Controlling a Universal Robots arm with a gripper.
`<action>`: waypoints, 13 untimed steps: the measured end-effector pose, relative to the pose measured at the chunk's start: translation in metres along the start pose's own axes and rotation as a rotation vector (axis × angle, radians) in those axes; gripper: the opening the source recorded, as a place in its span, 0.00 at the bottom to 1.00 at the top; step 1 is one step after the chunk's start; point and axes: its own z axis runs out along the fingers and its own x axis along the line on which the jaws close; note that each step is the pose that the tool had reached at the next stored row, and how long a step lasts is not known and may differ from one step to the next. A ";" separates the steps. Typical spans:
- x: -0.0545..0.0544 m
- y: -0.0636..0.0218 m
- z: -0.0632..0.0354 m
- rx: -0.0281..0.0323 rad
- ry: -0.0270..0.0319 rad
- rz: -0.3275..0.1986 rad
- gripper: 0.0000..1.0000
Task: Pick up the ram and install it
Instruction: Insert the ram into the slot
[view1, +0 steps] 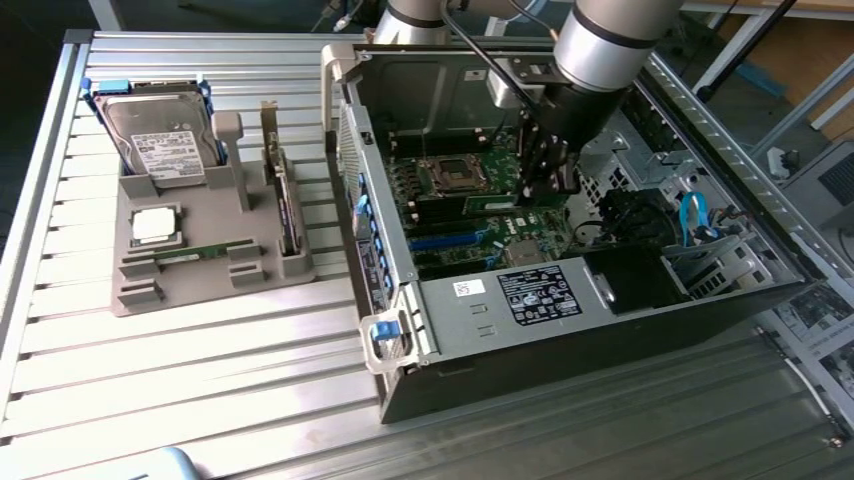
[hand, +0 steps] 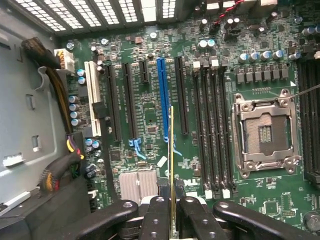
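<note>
- The slatted metal worktop (view1: 200, 380) carries an open computer case (view1: 574, 330) and, on the exterior view's left, a grey tray (view1: 200, 270).
- The case holds a green motherboard (hand: 150, 107) with an empty processor socket (hand: 265, 132), rows of long black slots (hand: 212, 130) and one blue slot (hand: 162, 97).
- The tray holds a hard drive (view1: 158, 140), a square silver chip (view1: 156, 225) and an upright card (view1: 280, 195).
- The end effector (hand: 173, 212) is inside the case, pinching the ram (hand: 172, 160) edge-on above the motherboard.
</note>
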 end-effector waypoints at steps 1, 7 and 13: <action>-0.001 0.0001 0.0003 0.0000 -0.0001 0.000 0.14; -0.010 0.0053 0.0028 0.0000 0.0000 0.000 0.14; -0.013 0.0078 0.0069 0.0000 -0.0001 0.000 0.14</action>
